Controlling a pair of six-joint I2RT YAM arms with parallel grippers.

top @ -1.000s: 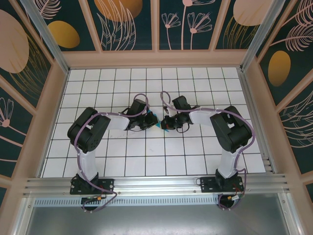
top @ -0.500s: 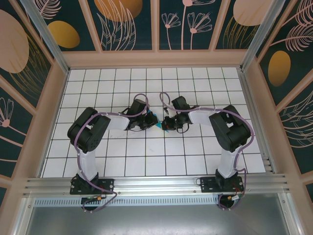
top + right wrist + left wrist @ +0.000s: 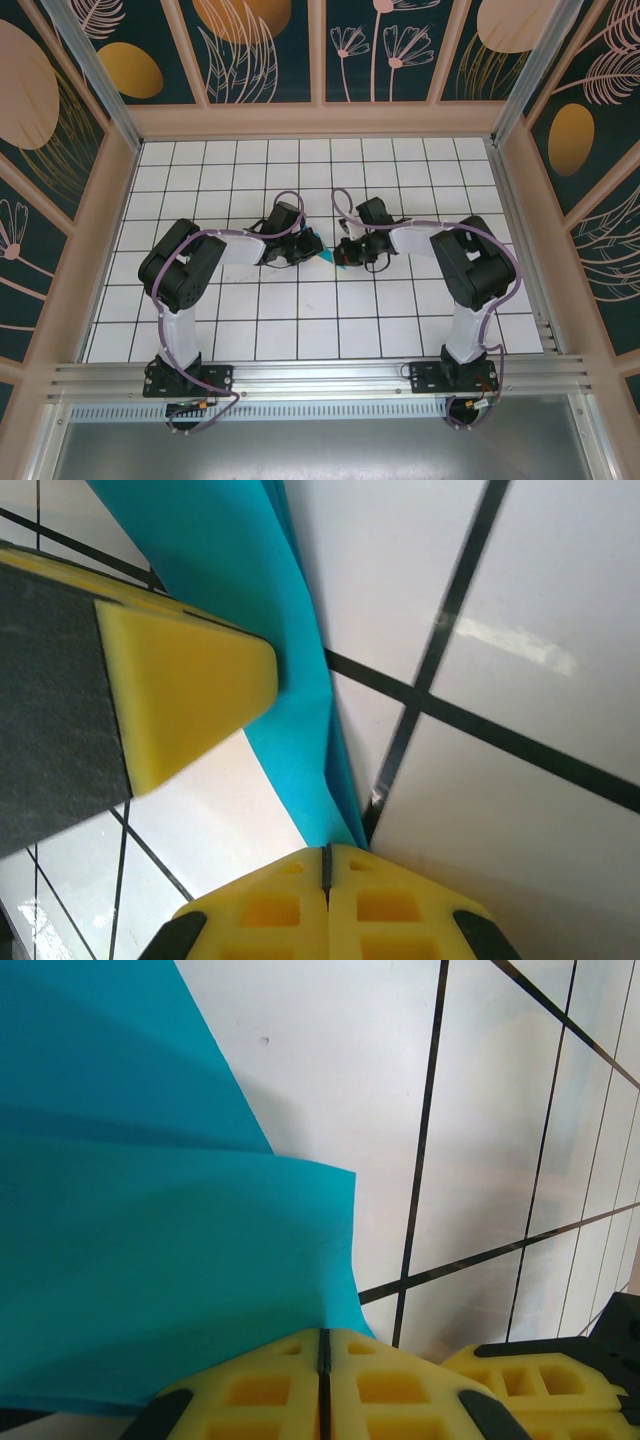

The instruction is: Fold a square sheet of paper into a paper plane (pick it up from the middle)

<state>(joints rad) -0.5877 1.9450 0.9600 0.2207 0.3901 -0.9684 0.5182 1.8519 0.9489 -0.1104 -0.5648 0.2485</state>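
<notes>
The cyan-blue sheet of paper (image 3: 322,254) is folded into layers and held just above the white grid table, mid-table, between both grippers. My left gripper (image 3: 313,246) is shut on it. In the left wrist view its yellow pads (image 3: 270,1385) pinch the lower edge of the paper (image 3: 150,1210), which fans up and left in overlapping layers. My right gripper (image 3: 342,258) is shut on a narrow folded end of the paper (image 3: 250,600) at its tips (image 3: 326,852). The left gripper's yellow finger (image 3: 180,680) presses the same strip. Whether this is the paper plane's shape, I cannot tell.
The white tiled table (image 3: 300,320) is walled by a wooden frame (image 3: 320,120) at the back and both sides. Both arms' bases (image 3: 180,270) (image 3: 470,265) stand near the front rail (image 3: 320,375). The right gripper's pad (image 3: 540,1380) shows at the lower right of the left wrist view.
The right wrist has shifted slightly to the right, and a little more cyan paper shows between the two grippers. Both grips stay shut.
</notes>
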